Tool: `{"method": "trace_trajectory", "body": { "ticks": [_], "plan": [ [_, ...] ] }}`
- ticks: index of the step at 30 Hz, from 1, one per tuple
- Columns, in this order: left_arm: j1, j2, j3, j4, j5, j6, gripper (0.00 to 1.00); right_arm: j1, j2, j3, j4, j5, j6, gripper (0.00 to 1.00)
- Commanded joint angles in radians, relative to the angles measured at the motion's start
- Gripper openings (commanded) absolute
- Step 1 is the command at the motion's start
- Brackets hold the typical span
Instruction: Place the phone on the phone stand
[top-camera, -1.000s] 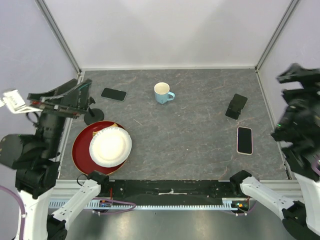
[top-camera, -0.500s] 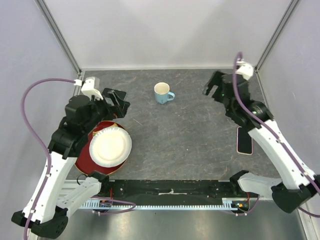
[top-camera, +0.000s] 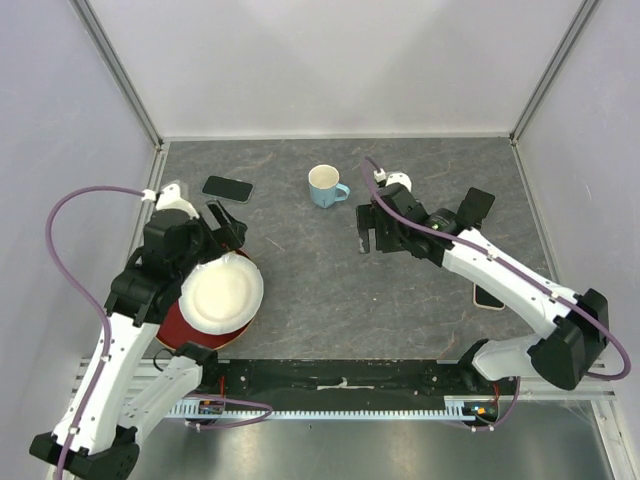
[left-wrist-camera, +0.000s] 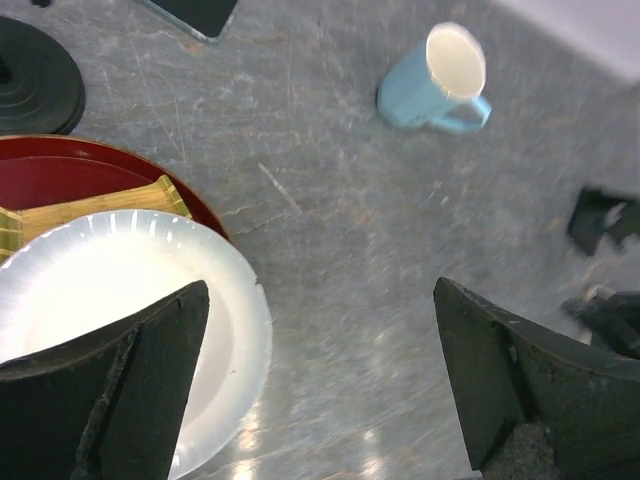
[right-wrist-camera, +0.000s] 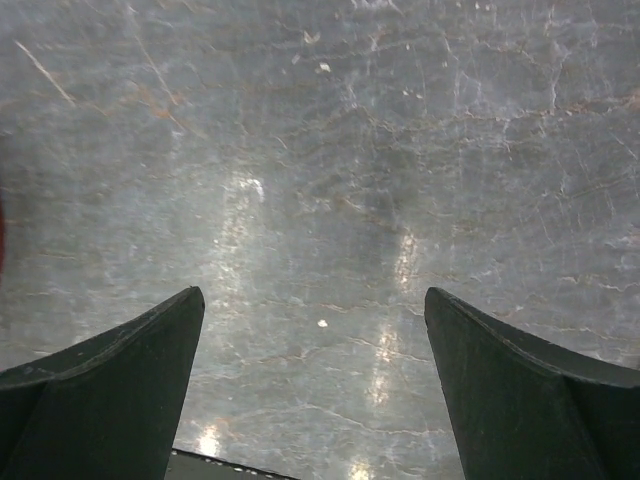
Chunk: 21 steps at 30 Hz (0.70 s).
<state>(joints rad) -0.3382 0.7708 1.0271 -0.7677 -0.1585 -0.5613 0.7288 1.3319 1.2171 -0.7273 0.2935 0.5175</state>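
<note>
Black phone (top-camera: 227, 188): lies flat at the far left of the table (top-camera: 320, 290), just beyond the left claw and apart from it. One corner shows at the top edge of the left wrist view.
Pale-rimmed phone (top-camera: 486, 299): lies flat at the right side of the table, mostly covered from above by the right arm. Only its near end shows.
Phone stand (top-camera: 473, 210): black, at the far right, beside the right forearm. Neither phone is on it.
Left claw (top-camera: 228, 225): wide, holding nothing, hanging over the far rim of the plates. Its fingers (left-wrist-camera: 110, 400) frame plate and table.
Right claw (top-camera: 368, 230): wide, holding nothing, over bare table on the near side of the mug, between mug and stand. Fingers (right-wrist-camera: 100, 390) show only the grey surface between them.
Mug (top-camera: 325, 186): light blue, upright, handle to the right, far centre.
Paper plate (top-camera: 220, 292): white, sits on a red plate (left-wrist-camera: 60, 175). A bamboo-coloured piece (left-wrist-camera: 90, 205) pokes out between them.
Black disc (left-wrist-camera: 35, 75): flat, just beyond the red plate.
</note>
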Motion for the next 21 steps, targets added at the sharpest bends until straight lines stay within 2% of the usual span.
{"method": "trace_trajectory", "body": {
  "ticks": [1, 3, 4, 9, 12, 13, 16, 18, 19, 21],
  "plan": [
    [0.041, -0.060, -0.007, 0.068, -0.100, -0.266, 1.00, 0.000, 0.058, 0.035, -0.073, -0.019, -0.066, 0.98],
    [0.060, -0.077, -0.033, 0.068, -0.154, -0.383, 1.00, 0.000, 0.070, 0.058, -0.098, -0.082, -0.103, 0.98],
    [0.068, -0.099, -0.044, 0.074, -0.188, -0.487, 1.00, 0.000, 0.060, 0.052, -0.090, -0.164, -0.108, 0.98],
    [0.093, -0.168, -0.180, 0.206, -0.328, -0.797, 1.00, 0.000, -0.062, -0.052, 0.084, -0.384, -0.113, 0.98],
    [0.100, -0.214, -0.269, 0.361, -0.452, -0.841, 1.00, 0.000, -0.151, -0.083, 0.141, -0.413, -0.099, 0.98],
    [0.103, -0.223, -0.288, 0.381, -0.533, -0.871, 1.00, 0.000, -0.183, -0.091, 0.144, -0.409, -0.099, 0.98],
    [0.134, -0.228, -0.343, 0.428, -0.620, -0.945, 1.00, -0.002, -0.232, -0.100, 0.129, -0.375, -0.111, 0.98],
    [0.201, -0.196, -0.363, 0.475, -0.613, -0.919, 0.99, -0.002, -0.261, -0.105, 0.112, -0.346, -0.117, 0.98],
    [0.268, -0.177, -0.360, 0.449, -0.563, -0.971, 0.99, -0.002, -0.270, -0.106, 0.111, -0.341, -0.119, 0.98],
    [0.333, -0.134, -0.361, 0.455, -0.479, -1.003, 0.99, -0.002, -0.286, -0.110, 0.100, -0.332, -0.122, 0.98]
  ]
}}
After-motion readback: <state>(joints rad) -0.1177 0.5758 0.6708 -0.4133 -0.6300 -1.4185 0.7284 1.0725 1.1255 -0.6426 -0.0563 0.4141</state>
